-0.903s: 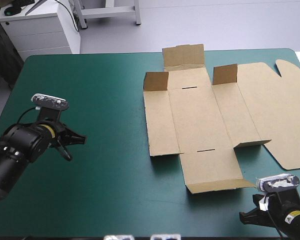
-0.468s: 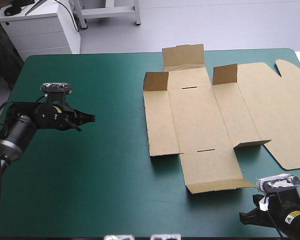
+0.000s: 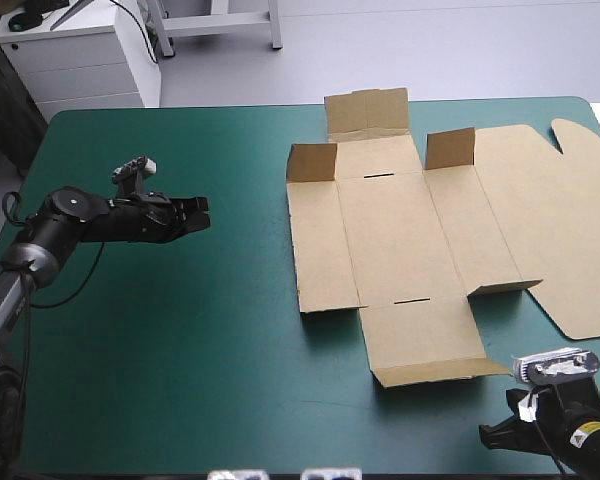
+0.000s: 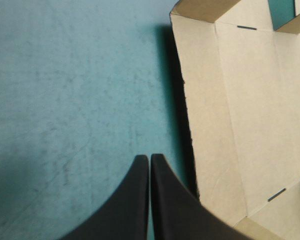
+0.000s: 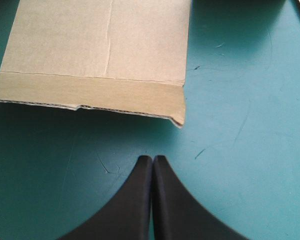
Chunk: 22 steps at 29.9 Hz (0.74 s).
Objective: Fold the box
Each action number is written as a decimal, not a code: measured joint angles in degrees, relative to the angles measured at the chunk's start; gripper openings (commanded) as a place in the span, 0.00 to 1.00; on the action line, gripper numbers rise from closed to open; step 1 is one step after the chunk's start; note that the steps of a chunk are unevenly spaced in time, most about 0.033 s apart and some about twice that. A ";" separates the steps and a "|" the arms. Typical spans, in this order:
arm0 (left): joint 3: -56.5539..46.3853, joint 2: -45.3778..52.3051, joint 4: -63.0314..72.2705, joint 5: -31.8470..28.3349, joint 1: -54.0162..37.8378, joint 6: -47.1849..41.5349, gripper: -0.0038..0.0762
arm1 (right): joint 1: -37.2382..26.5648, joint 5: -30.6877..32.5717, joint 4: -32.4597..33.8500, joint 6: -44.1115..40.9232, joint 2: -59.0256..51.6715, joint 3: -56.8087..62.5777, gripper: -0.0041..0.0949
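The left arm [image 3: 100,218] reaches in over the left part of the desk [image 3: 180,350], pointing across the teal-green cover toward the box [image 3: 395,235]. The left jaws are pressed together: in the left wrist view the two black fingers [image 4: 135,200] meet in one point. The tip lies well short of the box's left edge [image 4: 182,100] and does not touch the board.

The brown box lies opened out on the right half of the desk, mostly flat. At its far side two small corner flaps [image 3: 312,162] stand up, and the end flap [image 3: 367,113] beyond them is raised too. The near flap [image 3: 425,345] lies flat with its outer strip [image 3: 440,373] turned up. The wide lid [image 3: 555,230], with a curved cut at its far corner, reaches the desk's right edge.

The right arm [image 3: 570,430] sits at the desk's near right corner. The right jaws are pressed together as well, their fingers [image 5: 135,200] meeting in a point. They aim at the turned-up strip [image 5: 90,97] of the near flap, with bare cover between.
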State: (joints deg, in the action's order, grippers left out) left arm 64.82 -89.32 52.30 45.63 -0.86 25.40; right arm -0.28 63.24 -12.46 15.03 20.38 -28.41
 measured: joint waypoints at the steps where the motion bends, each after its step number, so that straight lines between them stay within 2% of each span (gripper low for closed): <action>1: 0.00 -0.85 1.91 0.07 0.00 1.56 0.04 | 0.00 0.00 0.00 0.00 0.00 0.00 0.02; 8: 0.00 -5.18 11.37 0.20 0.00 6.09 0.04 | 0.00 0.00 0.07 0.00 0.00 0.00 0.02; 16: 0.00 -6.16 12.41 0.45 0.00 7.88 0.04 | 0.00 0.00 0.09 0.00 0.00 0.00 0.02; 22: 0.00 -7.16 12.41 2.88 0.00 8.29 0.07 | 0.00 0.00 0.09 0.00 0.00 0.00 0.02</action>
State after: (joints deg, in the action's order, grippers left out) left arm 64.82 -96.48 64.71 48.51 -0.86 33.69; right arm -0.28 63.24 -12.37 15.03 20.38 -28.41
